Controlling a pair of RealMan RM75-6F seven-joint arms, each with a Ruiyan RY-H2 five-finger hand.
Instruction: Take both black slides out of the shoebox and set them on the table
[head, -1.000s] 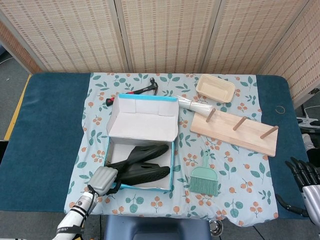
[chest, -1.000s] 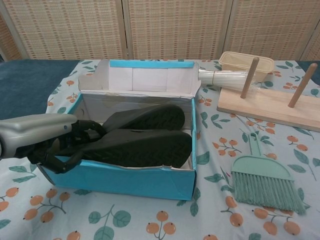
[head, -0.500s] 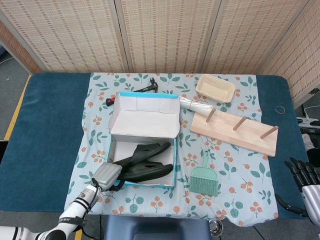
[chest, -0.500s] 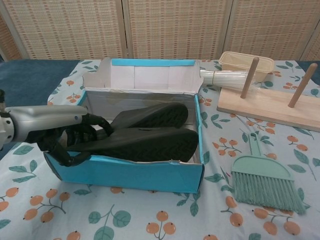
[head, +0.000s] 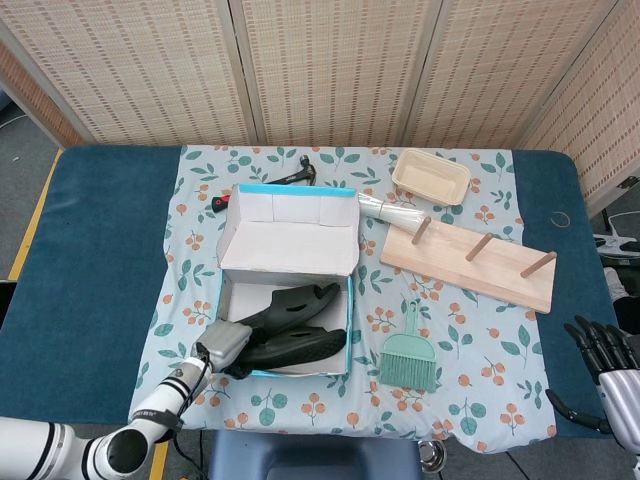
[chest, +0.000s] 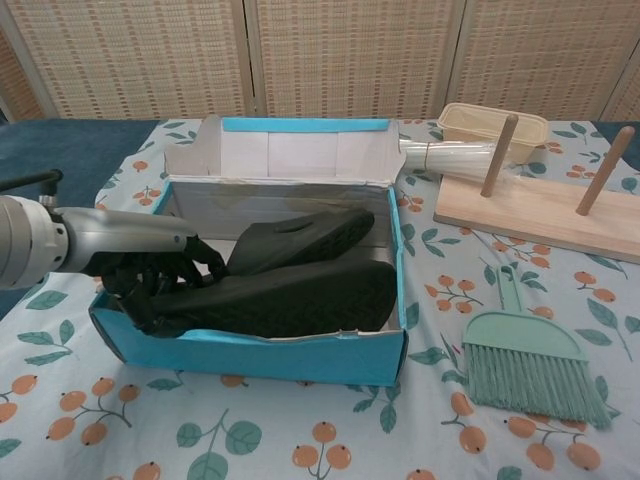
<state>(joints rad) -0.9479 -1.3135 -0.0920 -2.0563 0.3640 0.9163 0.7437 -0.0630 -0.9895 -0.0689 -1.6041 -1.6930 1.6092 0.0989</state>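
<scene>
An open blue shoebox with a white raised lid stands on the floral cloth. Two black slides lie inside it: the near slide and the far slide. My left hand reaches into the box's left end and grips the near slide by its end, which is raised toward the box's left rim. My right hand hangs off the table's right edge, fingers apart, holding nothing; the chest view does not show it.
A green hand brush lies right of the box. Behind it are a wooden peg board, a beige tray and a plastic-wrapped bundle. A hammer lies behind the box.
My left hand has closed further on the near slide's end; the box shifted slightly away and right. The right hand stayed put.
</scene>
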